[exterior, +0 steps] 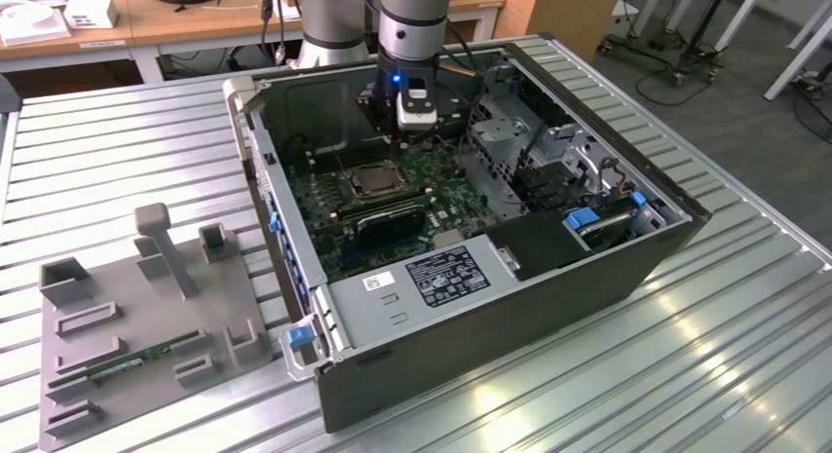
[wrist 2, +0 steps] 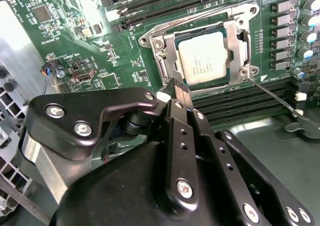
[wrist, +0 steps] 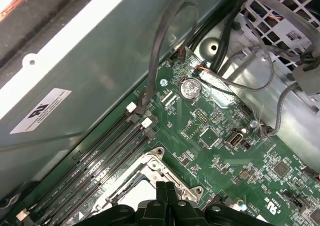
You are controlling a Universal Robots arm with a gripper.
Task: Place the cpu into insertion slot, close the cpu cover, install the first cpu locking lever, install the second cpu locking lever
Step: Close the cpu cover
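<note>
The cpu [wrist 2: 205, 61] is seen seated in the insertion slot [wrist 2: 200, 19]. The cpu cover [wrist 2: 168, 56] is lowered over it, so that the chip's metal top is framed by the cut-out. The first two steps can be judged done.

One locking lever [wrist 2: 272, 98] is counted plainly. It is a thin rod angled away from the socket's corner across the memory slots [wrist 2: 240, 103], and it appears unlatched. A second lever cannot be made out beside the claw's tip.

The claw [wrist 2: 180, 93] is held low over the motherboard [wrist 2: 65, 41]. Its two fingers are pressed together into a narrow point just beside the cover's corner, presumably so that a slim lever can be reached among crowded parts. Whether anything thin is pinched between them cannot be told.

In the exterior view, the arm is lowered into one open computer case [exterior: 624, 268] on the slatted worktop [exterior: 728, 375]. To the exterior view's left, one grey fixture [exterior: 143, 307] is set, with one memory stick [exterior: 136, 360] laid in it.
</note>
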